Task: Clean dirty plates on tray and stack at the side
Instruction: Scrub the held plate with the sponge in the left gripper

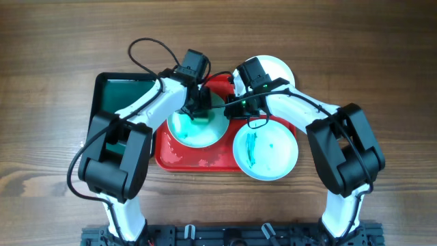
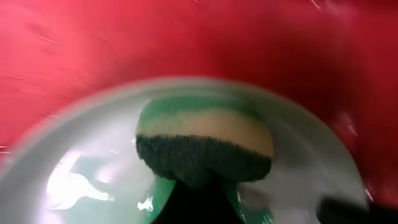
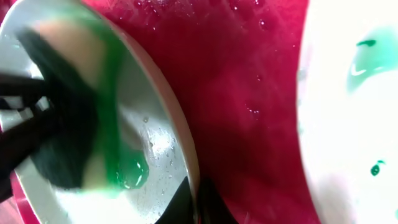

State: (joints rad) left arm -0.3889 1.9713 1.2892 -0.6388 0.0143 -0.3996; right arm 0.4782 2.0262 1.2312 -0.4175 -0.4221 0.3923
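Matt wood-grain table (image 1: 41, 82). Red tray (image 1: 169, 156) glossy wet plastic. White plates (image 1: 268, 152) smooth, shiny, wet. Foam sponge (image 2: 205, 149), rough dark scouring face.

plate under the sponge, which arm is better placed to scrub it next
Left: the left gripper holds the sponge in that plate; the right gripper only pinches its rim.

A brown wooden desk (image 1: 41, 55) with long streaked grain fills the overhead view, evenly lit (shadows stay soft). A dark green tray (image 1: 111, 92) lies on it, and a black rail (image 1: 225, 236) lines the near edge.
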